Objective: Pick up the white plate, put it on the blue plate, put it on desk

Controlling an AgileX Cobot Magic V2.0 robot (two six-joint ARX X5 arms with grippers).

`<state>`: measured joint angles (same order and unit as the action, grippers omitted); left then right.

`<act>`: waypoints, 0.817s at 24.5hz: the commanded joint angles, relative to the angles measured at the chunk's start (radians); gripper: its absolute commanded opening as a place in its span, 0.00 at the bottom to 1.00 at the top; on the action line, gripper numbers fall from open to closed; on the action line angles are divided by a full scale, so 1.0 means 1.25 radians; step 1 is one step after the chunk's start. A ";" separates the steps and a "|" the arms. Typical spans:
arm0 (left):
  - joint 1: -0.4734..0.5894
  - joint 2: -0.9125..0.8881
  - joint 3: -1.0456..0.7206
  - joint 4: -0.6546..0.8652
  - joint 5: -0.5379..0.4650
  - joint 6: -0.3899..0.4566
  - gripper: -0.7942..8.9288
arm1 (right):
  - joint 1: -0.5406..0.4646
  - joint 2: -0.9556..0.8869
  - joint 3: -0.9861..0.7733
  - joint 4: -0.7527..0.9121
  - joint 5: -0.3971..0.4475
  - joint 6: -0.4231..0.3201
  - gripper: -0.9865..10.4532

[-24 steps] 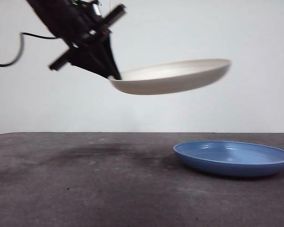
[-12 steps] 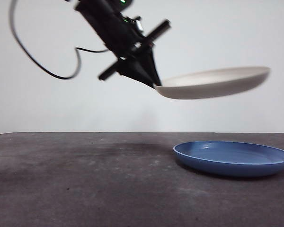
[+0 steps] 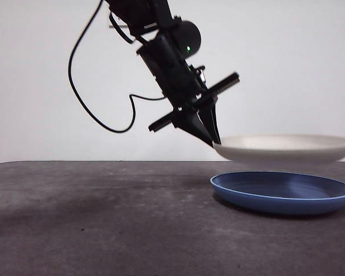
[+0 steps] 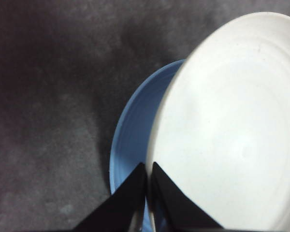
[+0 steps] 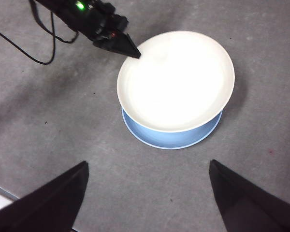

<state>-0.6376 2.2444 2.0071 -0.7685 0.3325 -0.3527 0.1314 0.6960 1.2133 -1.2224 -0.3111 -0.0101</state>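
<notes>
My left gripper (image 3: 211, 138) (image 4: 147, 166) (image 5: 134, 52) is shut on the rim of the white plate (image 3: 284, 148) (image 4: 227, 130) (image 5: 176, 79). It holds the plate nearly level, a short way above the blue plate (image 3: 283, 192) (image 4: 133, 135) (image 5: 171, 137), which rests on the desk (image 3: 103, 224). From above, the white plate covers most of the blue one, offset slightly. My right gripper (image 5: 147, 193) hangs high over the scene, open and holding nothing.
A black cable (image 3: 98, 109) loops down from the left arm. A pale wall stands behind the desk's far edge. Bare desk surface (image 5: 48, 121) stretches out to the left of the two plates.
The left arm has carried the white plate rightward and down. It went from high over the mid-desk to just above the blue plate, and its tilt has levelled out.
</notes>
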 commanded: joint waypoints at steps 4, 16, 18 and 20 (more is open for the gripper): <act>-0.016 0.054 0.032 -0.025 -0.027 0.026 0.10 | 0.003 0.006 0.013 0.002 0.014 0.007 0.44; -0.025 0.078 0.032 -0.039 -0.078 0.063 0.10 | 0.003 0.006 0.013 0.001 0.024 0.005 0.44; -0.028 0.078 0.032 -0.035 -0.078 0.063 0.10 | 0.003 0.006 0.013 0.001 0.024 0.005 0.44; -0.032 0.078 0.032 -0.031 -0.077 0.063 0.10 | 0.003 0.006 0.013 0.001 0.024 0.005 0.44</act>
<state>-0.6636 2.3108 2.0117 -0.8146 0.2375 -0.2951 0.1314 0.6971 1.2133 -1.2247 -0.2836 -0.0101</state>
